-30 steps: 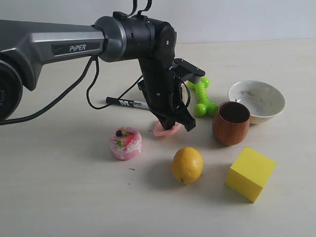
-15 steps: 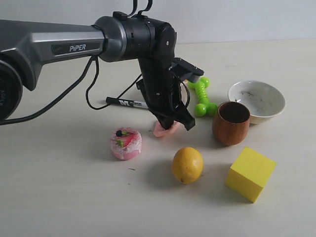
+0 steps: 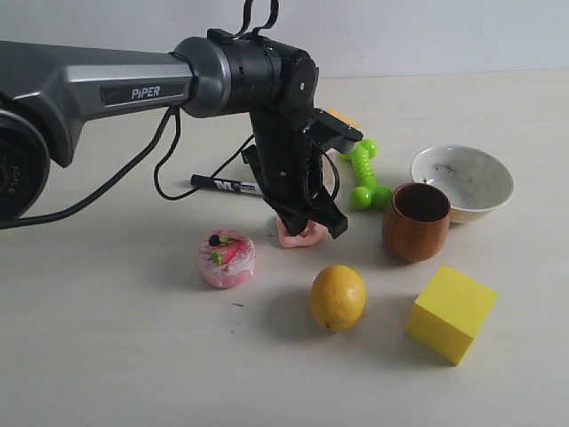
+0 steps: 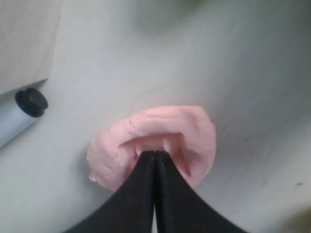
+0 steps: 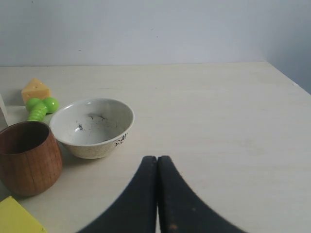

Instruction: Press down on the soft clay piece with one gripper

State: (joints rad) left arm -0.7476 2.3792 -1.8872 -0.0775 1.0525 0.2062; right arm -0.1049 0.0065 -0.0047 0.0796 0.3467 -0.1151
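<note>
As the black two-fingered left gripper (image 3: pixel 313 224) bears down from above in the exterior view, the small salmon-pink soft clay piece (image 3: pixel 290 238) sits pinned under its tips on the pale wooden table (image 3: pixel 107 356). The clay lies between a round pink-and-white cake toy (image 3: pixel 227 259) and a brown wooden cup (image 3: pixel 416 221), with a yellow lemon (image 3: pixel 338 297) just in front and a black-and-white marker pen (image 3: pixel 227 185) behind. A yellow cube (image 3: pixel 451 312), a white ceramic bowl (image 3: pixel 462 182) and a green toy dumbbell (image 3: pixel 363 176) stand to the right, apart from the work.

Seen from the left wrist camera, the jaws are pressed flat against each other, gripping nothing. Their joined tip is sunk into the soft clay piece (image 4: pixel 194 136), which swells in a rim around a dent.

Seen from the right wrist camera, the right gripper (image 5: pixel 157 161) is likewise closed on nothing. It hangs above the table well away from the clay, which is out of its sight, with the bowl and cup ahead of it.

Judging by the dent, the press looks at or near full depth. What appears left is lifting the tip free of the clay.
</note>
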